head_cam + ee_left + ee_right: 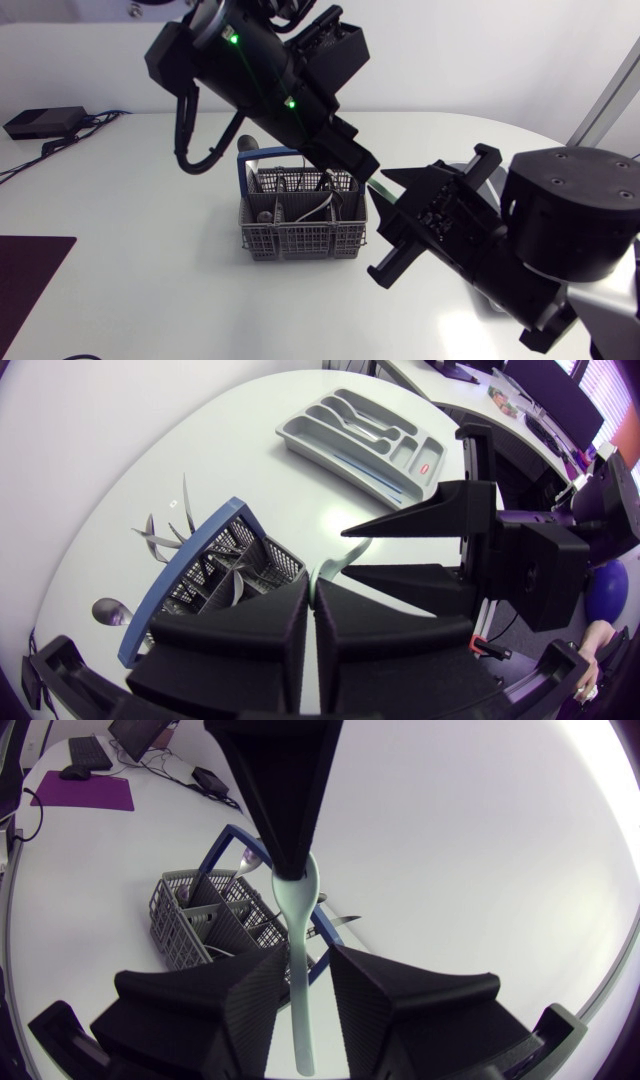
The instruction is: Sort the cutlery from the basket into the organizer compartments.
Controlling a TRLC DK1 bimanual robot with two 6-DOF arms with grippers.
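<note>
Over the middle of the white bench (150,250), beside the grey mesh basket (300,238), the left hand (312,588) pinches a pale green plastic spoon (297,900), its handle between the parted fingers (370,1005) of the right hand (308,960).

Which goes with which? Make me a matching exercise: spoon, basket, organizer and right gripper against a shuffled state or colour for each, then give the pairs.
1. spoon
2. basket
3. organizer
4. right gripper

A. open, fingers on either side of the spoon's handle
B. grey mesh with a blue handle
C. clamped in the left gripper
D. flat grey tray divided into compartments

Pairs: 1-C, 2-B, 3-D, 4-A
</note>
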